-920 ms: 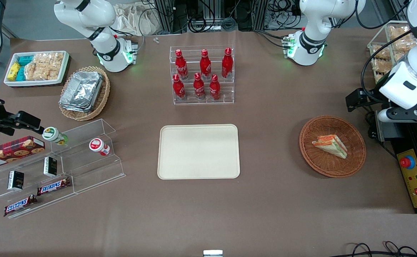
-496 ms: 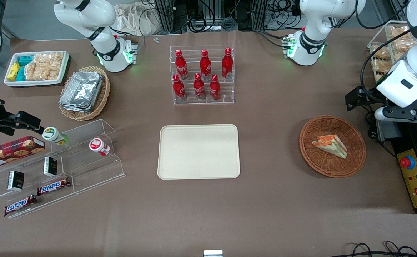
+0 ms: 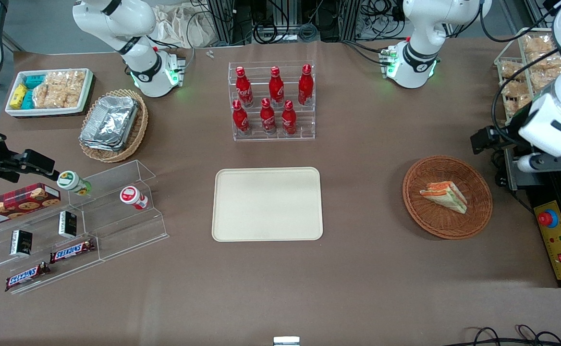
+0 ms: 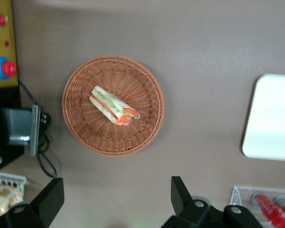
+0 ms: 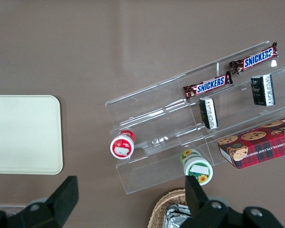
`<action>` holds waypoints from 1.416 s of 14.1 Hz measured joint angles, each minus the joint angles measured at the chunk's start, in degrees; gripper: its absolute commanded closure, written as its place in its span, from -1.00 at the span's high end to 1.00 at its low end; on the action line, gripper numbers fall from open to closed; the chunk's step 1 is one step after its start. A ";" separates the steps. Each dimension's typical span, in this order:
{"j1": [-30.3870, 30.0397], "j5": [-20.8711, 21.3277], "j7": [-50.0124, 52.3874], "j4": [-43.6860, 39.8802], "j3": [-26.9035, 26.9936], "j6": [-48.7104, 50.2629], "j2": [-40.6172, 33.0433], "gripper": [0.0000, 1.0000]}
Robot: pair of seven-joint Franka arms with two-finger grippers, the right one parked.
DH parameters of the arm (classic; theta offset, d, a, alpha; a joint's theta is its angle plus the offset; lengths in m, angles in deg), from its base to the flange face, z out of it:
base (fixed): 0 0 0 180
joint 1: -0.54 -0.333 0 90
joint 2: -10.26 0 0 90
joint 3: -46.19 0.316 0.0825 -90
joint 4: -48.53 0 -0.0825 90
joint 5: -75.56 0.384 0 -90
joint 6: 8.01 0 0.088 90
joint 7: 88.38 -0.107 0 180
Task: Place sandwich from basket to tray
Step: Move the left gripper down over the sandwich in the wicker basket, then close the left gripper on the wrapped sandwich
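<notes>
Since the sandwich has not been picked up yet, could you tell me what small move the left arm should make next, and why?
Probably bring the pincer over the basket and lower it. It hangs open, high above the table beside the basket, while the sandwich lies untouched in the basket's middle and the tray waits bare.

A robotics lab dressed as a snack counter is shown. 2 white arm bases [image 3: 153,72] are bolted along the far edge of a table [image 3: 357,269] covered in brown cloth, with bundled cables [image 3: 280,29] and metal framing past that edge. A yellow control box with a red emergency-stop button [image 3: 548,218] is mounted at the working arm's end. Shop-style goods are displayed: 6 red bottles [image 3: 272,100] on a clear rack, chocolate bars [image 3: 71,250] on acrylic steps.
</notes>
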 measured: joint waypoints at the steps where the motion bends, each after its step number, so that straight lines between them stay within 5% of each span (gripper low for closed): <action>1: -0.56 0.02 3.05 0.30 0.27 0.11 0.59 1.00; 8: -3.52 0.02 14.82 3.59 0.57 -0.12 6.36 1.00; 20: -5.30 0.78 40.26 23.19 0.78 -28.08 16.49 1.00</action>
